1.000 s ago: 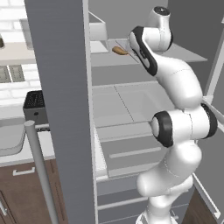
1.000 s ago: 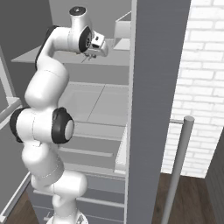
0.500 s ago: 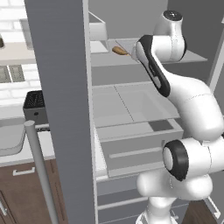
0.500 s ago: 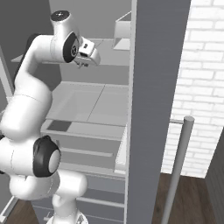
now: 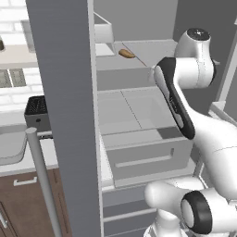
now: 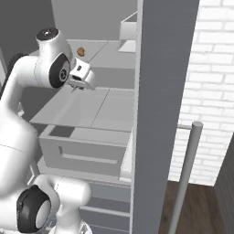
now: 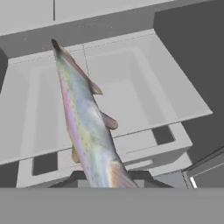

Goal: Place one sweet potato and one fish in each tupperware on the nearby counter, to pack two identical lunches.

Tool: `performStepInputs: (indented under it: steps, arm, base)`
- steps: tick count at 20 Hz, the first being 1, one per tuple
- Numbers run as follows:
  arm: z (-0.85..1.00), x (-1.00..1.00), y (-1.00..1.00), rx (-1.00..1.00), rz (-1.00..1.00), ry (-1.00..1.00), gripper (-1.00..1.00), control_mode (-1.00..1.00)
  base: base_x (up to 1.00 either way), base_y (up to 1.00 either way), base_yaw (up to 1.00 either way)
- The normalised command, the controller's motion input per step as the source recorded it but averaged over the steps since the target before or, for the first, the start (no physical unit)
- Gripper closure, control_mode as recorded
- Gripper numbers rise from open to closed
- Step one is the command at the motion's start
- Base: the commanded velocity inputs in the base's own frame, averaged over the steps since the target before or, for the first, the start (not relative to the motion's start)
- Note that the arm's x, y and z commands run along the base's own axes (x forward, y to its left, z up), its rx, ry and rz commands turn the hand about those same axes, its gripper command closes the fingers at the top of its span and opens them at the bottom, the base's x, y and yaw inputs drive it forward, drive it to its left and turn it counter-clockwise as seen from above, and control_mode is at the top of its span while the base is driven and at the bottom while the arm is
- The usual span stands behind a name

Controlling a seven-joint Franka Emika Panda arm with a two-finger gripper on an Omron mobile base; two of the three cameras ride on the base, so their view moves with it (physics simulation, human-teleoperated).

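Hand view: fingers (image 6: pixel 80 87) nearly closed around the fish (image 7: pixel 85 127).

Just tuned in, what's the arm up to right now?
The arm is working at the open fridge. Its gripper is shut on a fish, which hangs over the pale fridge drawers. A sweet potato lies on the upper shelf. One tupperware waits on the counter beside the black toaster.
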Motion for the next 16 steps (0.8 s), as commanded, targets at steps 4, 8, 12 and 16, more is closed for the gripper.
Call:
performStepInputs:
  steps: [4, 8, 12, 16]
  arm:
    - [-0.69, -1.00, 0.00, -0.01, -0.03, 0.09, 1.00, -1.00]
    - [-0.15, -0.25, 0.00, 0.00, 0.00, 0.01, 1.00, 1.00]
    - [0.00, 0.00, 0.00, 0.00, 0.00, 0.00, 1.00, 1.00]
    - [0.00, 0.00, 0.00, 0.00, 0.00, 0.00, 1.00, 1.00]
  base:
    - [0.00, 0.00, 0.00]
    - [-0.75, 0.00, 0.00]
    - [-1.00, -0.02, 0.13]
    - [-1.00, -0.06, 0.38]
